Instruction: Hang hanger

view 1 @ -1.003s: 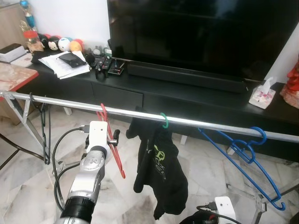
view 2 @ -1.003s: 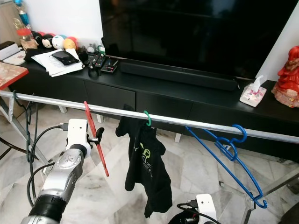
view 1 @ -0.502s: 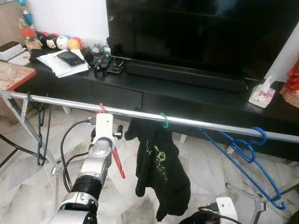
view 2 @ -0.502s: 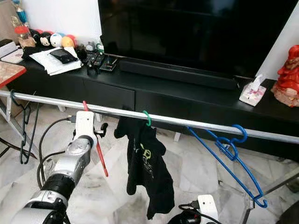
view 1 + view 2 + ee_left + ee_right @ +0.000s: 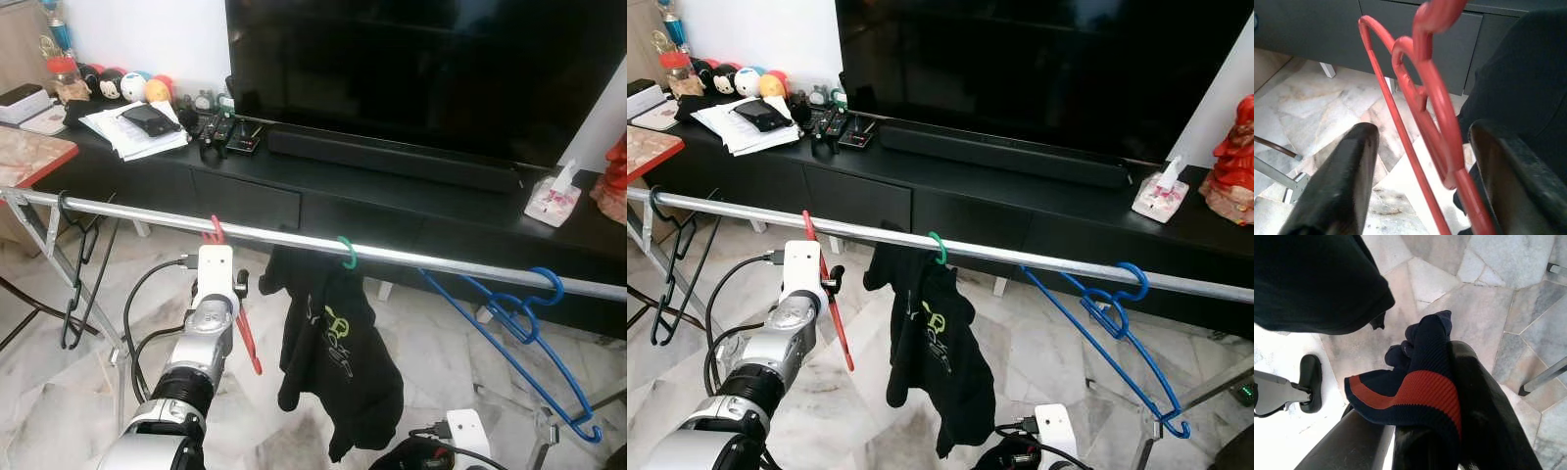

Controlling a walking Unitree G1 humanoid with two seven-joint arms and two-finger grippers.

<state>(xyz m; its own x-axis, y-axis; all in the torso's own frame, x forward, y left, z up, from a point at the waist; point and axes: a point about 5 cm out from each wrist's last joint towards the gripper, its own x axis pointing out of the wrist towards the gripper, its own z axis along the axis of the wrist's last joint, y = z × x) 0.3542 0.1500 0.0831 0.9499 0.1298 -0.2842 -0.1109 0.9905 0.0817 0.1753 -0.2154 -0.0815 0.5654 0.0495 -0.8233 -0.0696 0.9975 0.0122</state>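
A red hanger on the rail, the left pincer spread around it.

The red hanger (image 5: 238,311) hooks over the silver rail (image 5: 431,260) left of centre in the frame and hangs down slanted. The left pincer (image 5: 1420,161) sits just below the rail, its two black fingers (image 5: 1347,171) parted with the hanger's red wire between them; the wrist view shows a gap on one side, and I cannot tell whether the other finger touches it. Right of it a black shirt (image 5: 338,362) hangs from a green hook (image 5: 346,253), and a blue hanger (image 5: 524,328) dangles toward the right edge. At the lower right, the right pincer (image 5: 1420,431) is closed on a navy cloth with a red stripe (image 5: 1410,387) above the marble floor (image 5: 1488,308). A black TV desk (image 5: 323,191) stands behind the rail.
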